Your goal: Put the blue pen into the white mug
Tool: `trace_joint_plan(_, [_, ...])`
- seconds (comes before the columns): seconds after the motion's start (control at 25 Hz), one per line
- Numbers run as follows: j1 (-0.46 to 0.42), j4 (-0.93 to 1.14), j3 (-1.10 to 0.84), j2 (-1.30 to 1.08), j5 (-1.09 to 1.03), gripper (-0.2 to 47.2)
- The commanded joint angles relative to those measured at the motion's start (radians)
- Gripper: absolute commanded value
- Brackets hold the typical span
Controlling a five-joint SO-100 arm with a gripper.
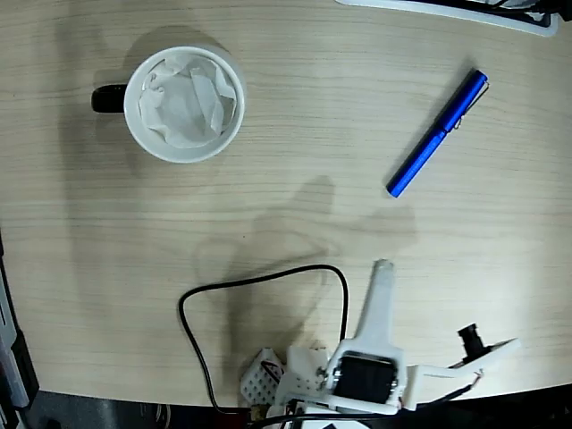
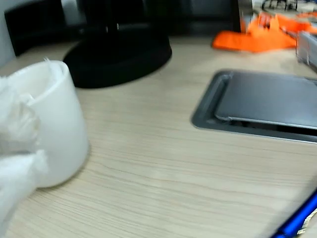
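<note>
On the table (image 1: 295,116), fixed view: blue pen (image 1: 438,134) lies diagonally far right, untouched; white mug (image 1: 185,104) stands far left, well apart, stuffed with crumpled paper (image 1: 189,100). Hand (image 1: 382,273) sits near edge, empty; whether its fingers are spread, cannot tell. Risks: the round, glossy pen may roll or slip in a pinch; paper may block entry; black cable (image 1: 259,286) could snag the arm.

A light wooden table (image 1: 295,116) holds everything. On it stand a round white mug (image 1: 185,104) with a black handle and crumpled paper inside, and a shiny blue pen (image 1: 437,134) lying far from it. A thin black cable (image 1: 259,282) curls on the table, and a grey metal plate (image 2: 262,101) is set into the top.
</note>
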Motion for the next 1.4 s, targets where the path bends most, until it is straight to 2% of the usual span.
trace_joint_plan(0.0, [0.049,0.011,-0.135,-0.149,-0.117,3.5])
trace_joint_plan(0.04, [0.064,0.011,-0.172,-0.209,-0.143,5.0])
trace_joint_plan(0.16, [0.091,0.011,-0.295,-0.385,-0.239,5.1])
trace_joint_plan(0.48, [0.126,0.011,-0.623,-0.788,-0.425,9.5])
trace_joint_plan(0.64, [0.153,0.011,-0.795,-0.968,-0.594,13.2])
trace_joint_plan(0.76, [0.161,0.021,-0.881,-1.074,-0.746,13.4])
trace_joint_plan(1.08, [0.170,0.285,-1.108,-1.285,-1.035,16.5])
trace_joint_plan(1.36, [0.201,0.359,-1.246,-1.470,-1.055,18.8])
